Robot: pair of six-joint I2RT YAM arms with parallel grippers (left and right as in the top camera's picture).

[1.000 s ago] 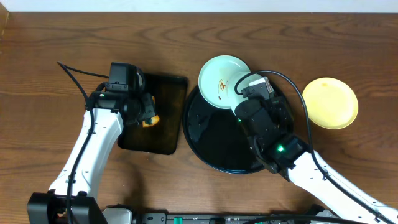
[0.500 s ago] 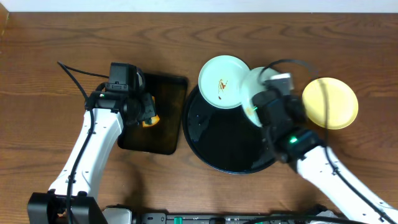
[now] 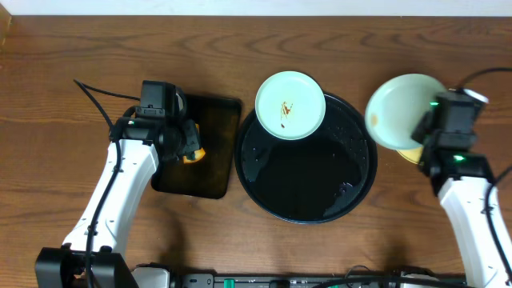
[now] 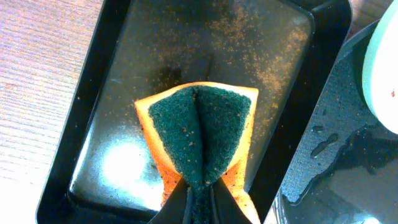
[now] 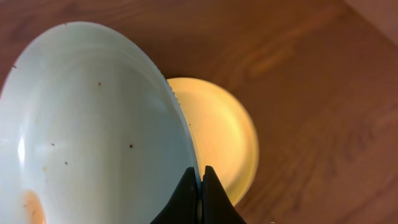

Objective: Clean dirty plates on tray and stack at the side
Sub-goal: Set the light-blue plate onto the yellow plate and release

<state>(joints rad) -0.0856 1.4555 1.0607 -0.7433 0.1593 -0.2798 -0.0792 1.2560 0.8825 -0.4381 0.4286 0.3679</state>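
Note:
A mint-green plate (image 3: pixel 290 105) with brown smears lies on the far rim of the round black tray (image 3: pixel 306 188). My right gripper (image 3: pixel 422 138) is shut on the rim of a second mint-green plate (image 3: pixel 398 108) and holds it tilted above the yellow plate (image 3: pixel 411 154), which lies on the wood to the right of the tray and is mostly hidden. In the right wrist view the held plate (image 5: pixel 87 124) fills the left, the yellow plate (image 5: pixel 221 134) lies behind it, and the jaws (image 5: pixel 200 180) pinch the rim. My left gripper (image 4: pixel 200 190) is shut on a folded orange-and-green sponge (image 4: pixel 200 134).
A small rectangular black tray (image 3: pixel 210 152) lies left of the round tray, under the sponge (image 3: pixel 193 152) and left gripper (image 3: pixel 186 142). It is stained with brown patches in the left wrist view (image 4: pixel 112 93). Brown wood tabletop (image 3: pixel 64 80) surrounds everything.
My right arm has carried the second mint-green plate from the tray's far right rim rightward to above the yellow plate. The left arm and sponge have not moved.

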